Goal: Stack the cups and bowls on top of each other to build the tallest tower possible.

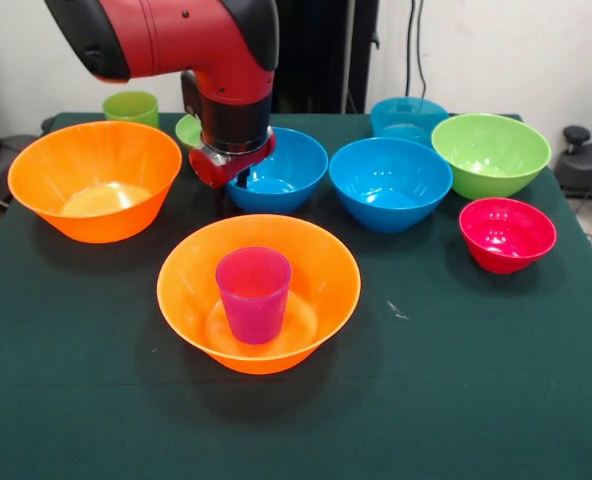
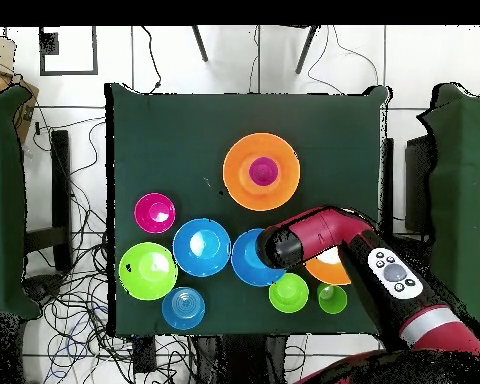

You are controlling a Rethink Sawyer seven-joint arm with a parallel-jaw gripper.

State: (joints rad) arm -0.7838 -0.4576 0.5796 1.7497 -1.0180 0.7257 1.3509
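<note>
Purple cup (image 1: 253,293) translucent, tapered, upright inside near orange bowl (image 1: 259,292) at table (image 1: 496,400) centre. Orange bowls: two; second (image 1: 94,180) stands empty, apart. Blue bowls: two medium (image 1: 276,168) (image 1: 390,183), one smaller teal (image 1: 408,119). Green bowls: two, large (image 1: 491,153) and small (image 2: 288,292). Red bowl (image 1: 507,233): one. Green cup (image 1: 131,107): one. Gripper (image 1: 238,178) over blue bowl's rim; jaws hidden, cannot tell.

We see open green tablecloth (image 1: 496,400) across the lower frame. A row of glossy plastic bowls crowds the upper half, the red arm (image 1: 176,40) hanging over a blue bowl (image 1: 281,170).
</note>
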